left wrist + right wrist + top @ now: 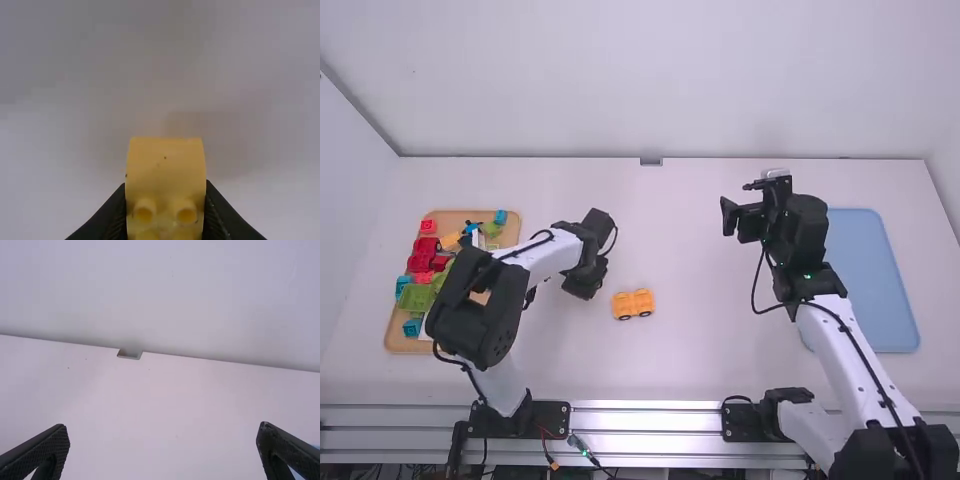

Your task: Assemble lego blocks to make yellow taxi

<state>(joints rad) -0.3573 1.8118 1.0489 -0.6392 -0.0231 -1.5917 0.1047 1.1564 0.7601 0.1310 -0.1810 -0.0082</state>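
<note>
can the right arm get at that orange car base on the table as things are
Probably yes: the right arm's jaws are open and empty, and nothing seems to stand between it and the car base, though the left arm is close beside.

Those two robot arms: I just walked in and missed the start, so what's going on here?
They seem to be building a yellow toy taxi, which looks unfinished. The left gripper holds a yellow studded block over the white table, near the wheeled yellow car base but apart from it. The right gripper is empty and open, off to that base's right. More coloured blocks lie in a tan tray at the left.
</note>
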